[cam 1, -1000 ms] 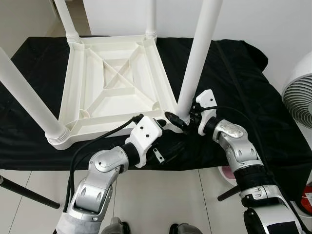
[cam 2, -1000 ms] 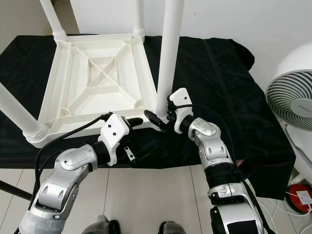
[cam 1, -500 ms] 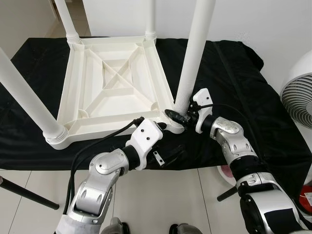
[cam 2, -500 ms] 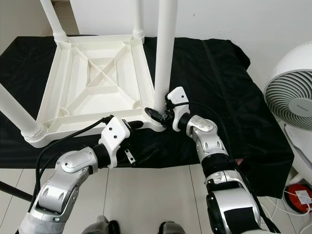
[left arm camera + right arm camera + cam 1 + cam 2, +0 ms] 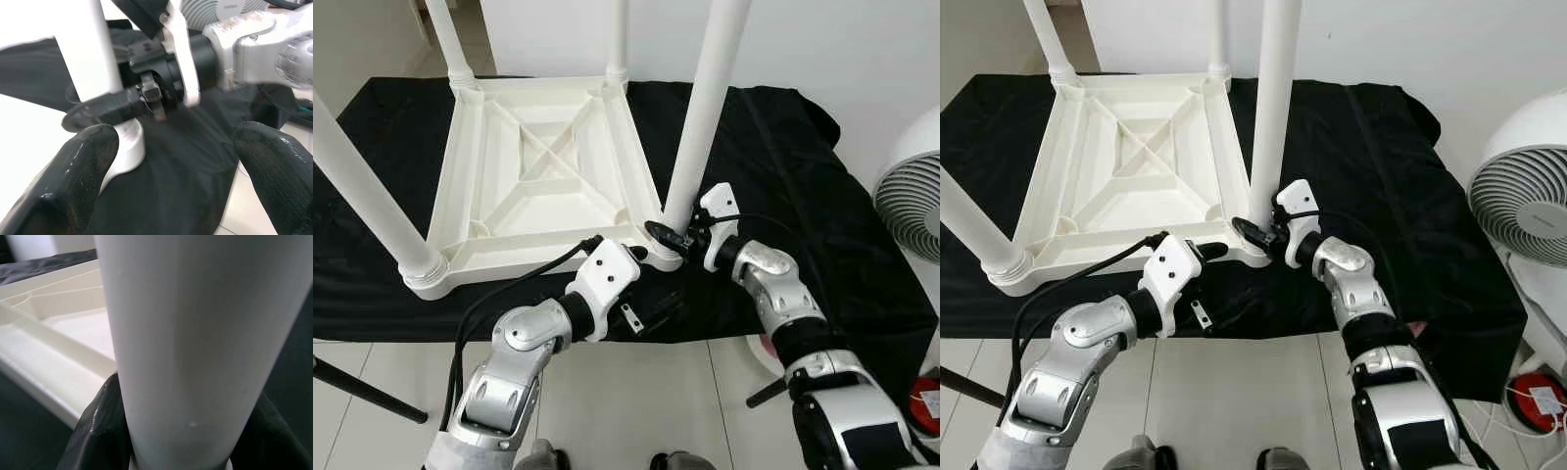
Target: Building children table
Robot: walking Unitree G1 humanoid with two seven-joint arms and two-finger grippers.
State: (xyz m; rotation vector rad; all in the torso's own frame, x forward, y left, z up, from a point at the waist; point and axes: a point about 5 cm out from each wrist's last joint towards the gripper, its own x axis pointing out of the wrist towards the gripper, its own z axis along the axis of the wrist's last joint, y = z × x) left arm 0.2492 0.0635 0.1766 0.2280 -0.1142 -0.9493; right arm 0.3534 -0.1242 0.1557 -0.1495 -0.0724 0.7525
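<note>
A white children's table (image 5: 538,176) lies upside down on a black cloth (image 5: 783,176), legs up. The right end effector (image 5: 668,235) grips the near-right leg (image 5: 700,117) at its base. The left end effector (image 5: 641,257), fingers spread, hovers beside that corner.

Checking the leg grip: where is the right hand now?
The right hand clasps the base of the near-right table leg, at the upturned white table's front right corner, across from the left hand.

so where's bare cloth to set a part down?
Free: black cloth between the upturned white plastic table and the white fan. Crowded: near-right corner, right gripper shut on white table leg, left gripper beside.
</note>
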